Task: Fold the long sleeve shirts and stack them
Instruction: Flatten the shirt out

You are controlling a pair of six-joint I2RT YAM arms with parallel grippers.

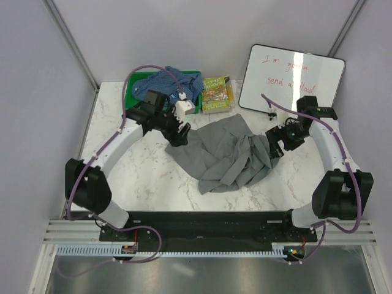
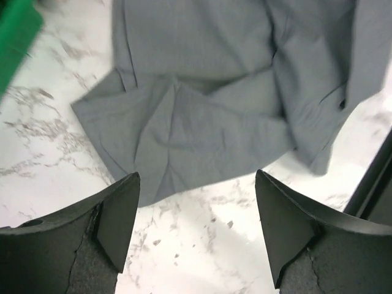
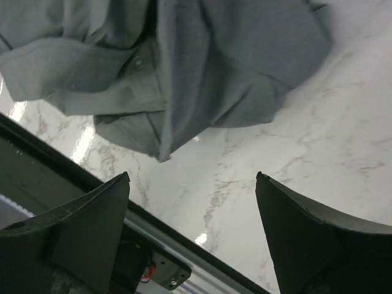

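Grey long sleeve shirt (image 1: 226, 153) crumpled in heap mid tabletop (image 1: 141, 177), unfolded. Left tool (image 2: 196, 177) jaws spread wide, nothing between, at shirt's left edge, cloth corner just past fingertips. Right tool (image 3: 193, 177) jaws spread wide too, holding nothing, at shirt's right edge. Blue checked shirt (image 1: 168, 82) bunched in green tray (image 1: 130, 93), far left. Book (image 1: 217, 93) just beside tray, whiteboard (image 1: 294, 76) far right.

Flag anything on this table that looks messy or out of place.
The grey shirt lies crumpled in a bunched heap mid-table, with its folds overlapping instead of spread flat. The blue checked shirt is wadded up in the green tray at the back. Neither is folded or stacked yet.
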